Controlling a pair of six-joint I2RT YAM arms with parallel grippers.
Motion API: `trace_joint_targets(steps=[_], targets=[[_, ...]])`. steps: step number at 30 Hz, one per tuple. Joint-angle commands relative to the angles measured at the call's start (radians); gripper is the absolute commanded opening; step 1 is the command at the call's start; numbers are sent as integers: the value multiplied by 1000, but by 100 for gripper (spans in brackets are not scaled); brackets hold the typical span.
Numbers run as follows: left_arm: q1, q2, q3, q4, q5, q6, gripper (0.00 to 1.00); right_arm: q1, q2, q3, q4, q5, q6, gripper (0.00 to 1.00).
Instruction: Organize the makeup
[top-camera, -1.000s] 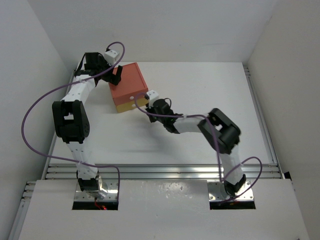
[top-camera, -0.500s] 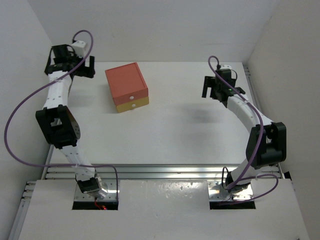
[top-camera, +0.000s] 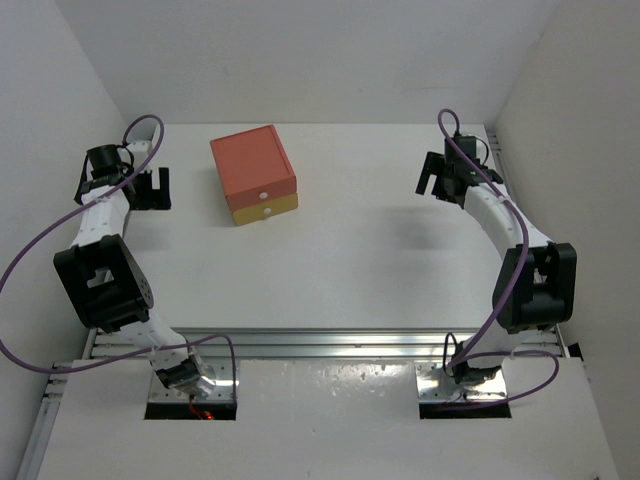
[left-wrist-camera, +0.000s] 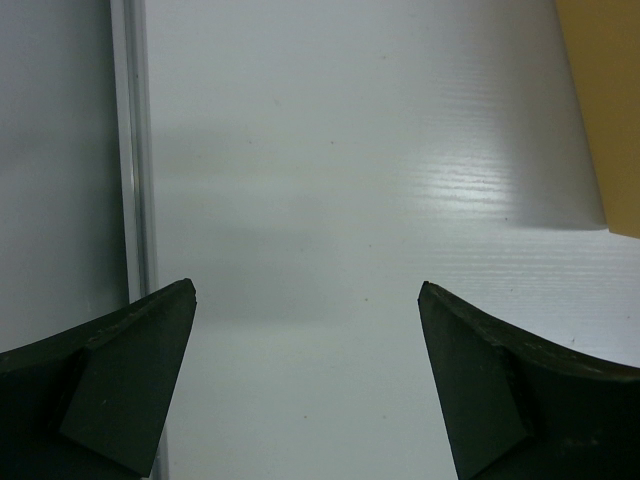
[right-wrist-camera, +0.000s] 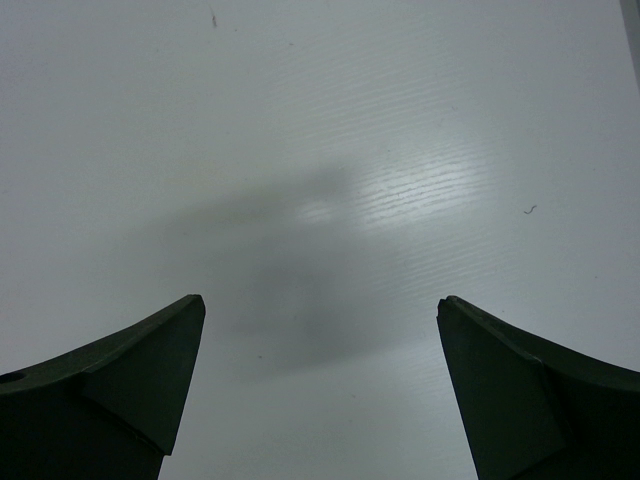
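The makeup is out of view in every frame. The orange-red and yellow drawer box (top-camera: 254, 175) stands with its drawers pushed in at the back left of the white table (top-camera: 350, 250). My left gripper (top-camera: 153, 188) hangs open over bare table at the far left, apart from the box. In the left wrist view the left gripper (left-wrist-camera: 307, 295) holds nothing, and a yellow edge of the box (left-wrist-camera: 612, 100) shows at the top right. My right gripper (top-camera: 432, 178) is open at the far right, and the right gripper (right-wrist-camera: 320, 305) has only table between its fingers.
White walls close in the table on the left, back and right. A metal rail (left-wrist-camera: 135, 150) runs along the table's left edge, close to my left gripper. More rails (top-camera: 320, 343) cross the near edge in front of the arm bases.
Both arms have swung away from the drawer box, the left one to the far left, the right one to the far right. The right gripper left the drawer front and opened.
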Motion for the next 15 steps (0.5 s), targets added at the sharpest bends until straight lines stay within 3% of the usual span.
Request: trace_joint_targets(steps=[1,8,15], targets=[[20,-67,-6,64,4,-11,100,12,2,20,53,-13,49,100],[20,-67,-26,73,33,-29,100,45,10,51,61,13,32,100],[20,-77,-35,73,42,-29,100,126,0,72,134,143,-111,100]])
